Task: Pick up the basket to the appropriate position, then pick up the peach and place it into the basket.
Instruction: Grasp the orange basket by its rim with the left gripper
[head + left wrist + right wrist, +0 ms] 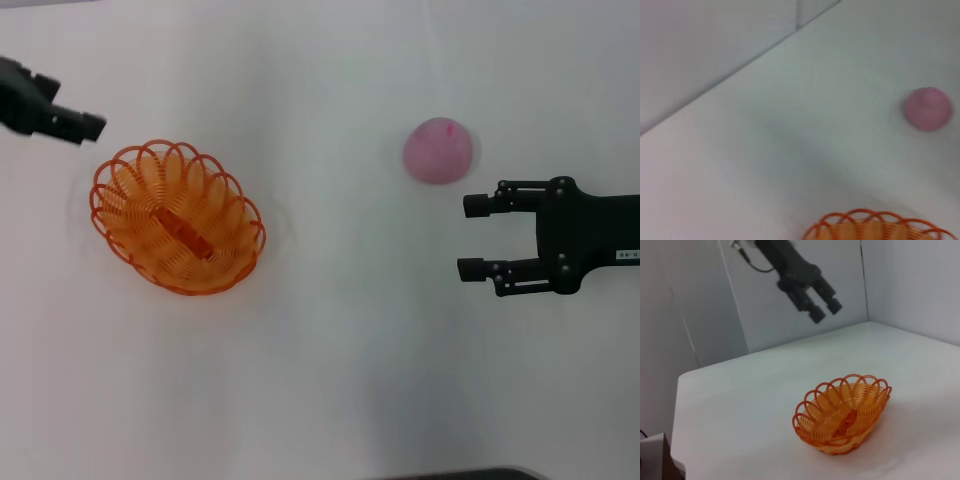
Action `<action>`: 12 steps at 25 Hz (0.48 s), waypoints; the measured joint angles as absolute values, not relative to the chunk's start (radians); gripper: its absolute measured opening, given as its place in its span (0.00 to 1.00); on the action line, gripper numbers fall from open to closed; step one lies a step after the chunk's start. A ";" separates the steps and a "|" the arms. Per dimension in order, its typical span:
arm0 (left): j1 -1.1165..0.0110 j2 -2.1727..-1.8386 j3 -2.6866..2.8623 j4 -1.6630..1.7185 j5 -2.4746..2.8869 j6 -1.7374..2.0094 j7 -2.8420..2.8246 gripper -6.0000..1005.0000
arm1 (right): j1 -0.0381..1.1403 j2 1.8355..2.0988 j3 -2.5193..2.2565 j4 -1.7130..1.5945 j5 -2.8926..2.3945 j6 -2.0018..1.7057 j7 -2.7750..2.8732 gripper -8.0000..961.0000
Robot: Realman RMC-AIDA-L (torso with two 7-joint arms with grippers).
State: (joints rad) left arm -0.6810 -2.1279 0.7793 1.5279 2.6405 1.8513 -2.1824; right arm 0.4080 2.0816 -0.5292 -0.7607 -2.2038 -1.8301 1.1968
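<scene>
Surface: white table (330,380), as I see it from the head view.
Head view: orange looped basket (178,218) at left, empty; pink peach (437,151) well apart at right; right gripper (478,237) spread beside the peach.
Left wrist view: only the basket's scalloped rim and the peach.
Right wrist view: left gripper (822,310) raised above the table, fingers spread apart; I see no peach here.

white table (330,380) | plain grey walls (800,315) behind | wall corner seam (861,280)
</scene>
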 joint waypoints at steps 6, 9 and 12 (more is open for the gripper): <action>-0.745 -2.127 0.846 1.360 2.766 1.691 -2.217 0.72 | 0.406 2.082 -0.529 -0.745 -2.204 -1.830 1.177 0.84; -0.766 -2.125 0.853 1.270 2.814 1.618 -2.225 0.72 | 0.405 2.082 -0.529 -0.740 -2.204 -1.830 1.172 0.84; -0.772 -2.124 0.869 1.206 2.829 1.562 -2.225 0.71 | 0.405 2.082 -0.529 -0.740 -2.204 -1.830 1.172 0.84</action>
